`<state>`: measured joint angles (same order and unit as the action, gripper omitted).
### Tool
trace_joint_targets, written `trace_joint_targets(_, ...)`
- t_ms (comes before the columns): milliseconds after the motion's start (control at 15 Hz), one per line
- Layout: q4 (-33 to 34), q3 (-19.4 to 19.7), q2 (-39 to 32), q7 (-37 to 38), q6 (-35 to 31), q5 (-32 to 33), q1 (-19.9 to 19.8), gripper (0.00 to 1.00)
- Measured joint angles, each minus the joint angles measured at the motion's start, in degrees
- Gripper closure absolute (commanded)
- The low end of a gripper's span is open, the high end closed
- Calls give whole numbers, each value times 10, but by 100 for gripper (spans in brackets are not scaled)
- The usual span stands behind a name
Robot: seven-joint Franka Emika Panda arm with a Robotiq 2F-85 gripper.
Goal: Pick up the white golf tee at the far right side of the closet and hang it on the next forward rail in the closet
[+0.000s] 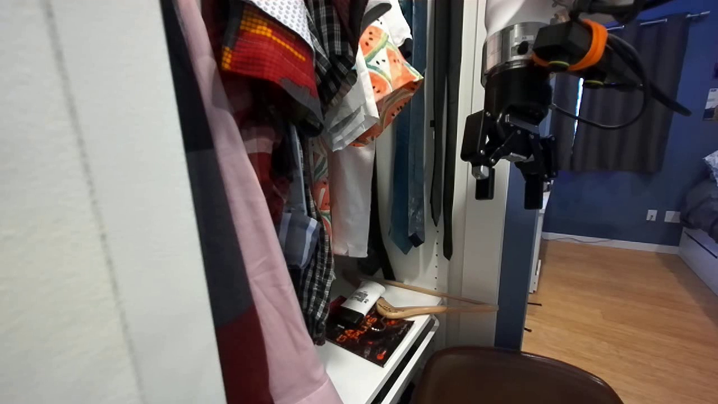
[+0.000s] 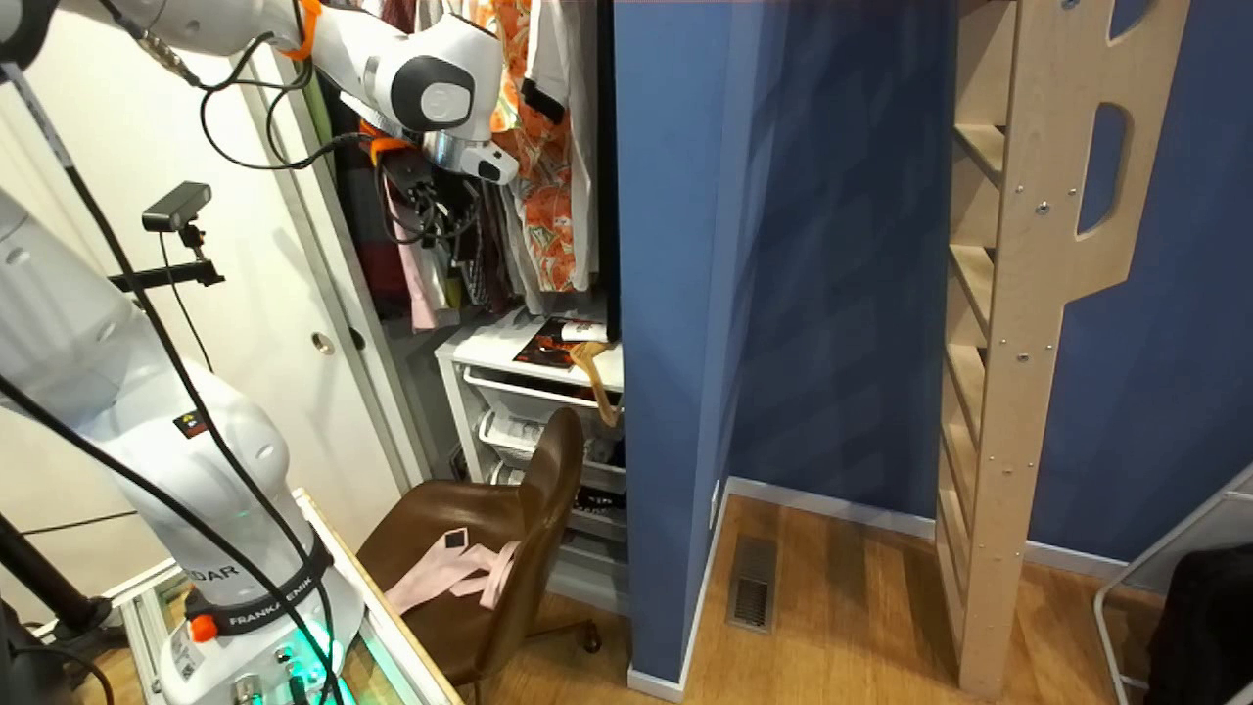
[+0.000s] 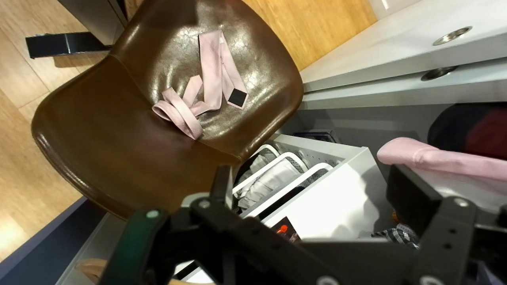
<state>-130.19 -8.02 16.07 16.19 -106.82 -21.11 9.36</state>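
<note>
- White golf tee [image 2: 578,108]: hangs at upper centre in an exterior view, inside the closet [image 1: 424,264].
- Looks plain and white, fabric soft and loose; short sleeve drooping forward, dark at its lower end. Top cut off by the frame edge.
- Partly overlaps orange print garment [image 2: 548,240], just beside it.
- More pale panels [image 1: 350,213] at centre in an exterior view; cannot tell whether part of the same shirt.
- Gripper [image 1: 509,189] at upper right in an exterior view, pointing down: jaws released, fingers [image 1: 533,193] spread wide; in the wrist view, one at lower centre, one at lower right.
- Also in the closet: red checked garment [image 1: 275,59] at upper left of centre, blue tie [image 1: 404,213] and black tie [image 1: 450,168] hanging long, right of centre.
- Beneath, lower centre: white ledge [image 1: 348,370]. Bears dark booklet [image 1: 387,342] with red-orange lettering, white-and-black item [image 1: 364,294] partly over it, wooden hanger [image 1: 409,312] jutting past the edge.
- Under the ledge, centre of the wrist view: mesh drawers [image 3: 287,190] with white rims, pale cloth [image 3: 269,184] inside.
- Brown chair [image 3: 111,142], large at left in the wrist view. Bears pink tie [image 3: 212,67], looped and loosely folded, black square at one end.
- Room: blue wall [image 2: 832,245] at centre to right in an exterior view, wood floor [image 2: 852,597] below, floor vent [image 2: 754,587] at lower centre, wooden ladder [image 2: 1018,411] upright at right. White robot arm [image 2: 157,392] at left, same frame. Dark curtain [image 1: 622,101] at upper right in an exterior view.
</note>
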Motion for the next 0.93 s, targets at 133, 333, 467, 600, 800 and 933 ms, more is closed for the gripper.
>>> trace_joint_targets(133,0,0,0,0,0,0,0,0)
trace_joint_targets(333,0,0,0,0,0,0,0,0)
trace_joint_targets(467,0,0,0,0,0,0,0,0)
trace_joint_targets(600,0,0,0,0,0,0,0,0)
trace_joint_targets(800,0,-10,0,-20,2,39,0,0)
trace_joint_targets(933,0,-15,0,-22,2,45,0,0)
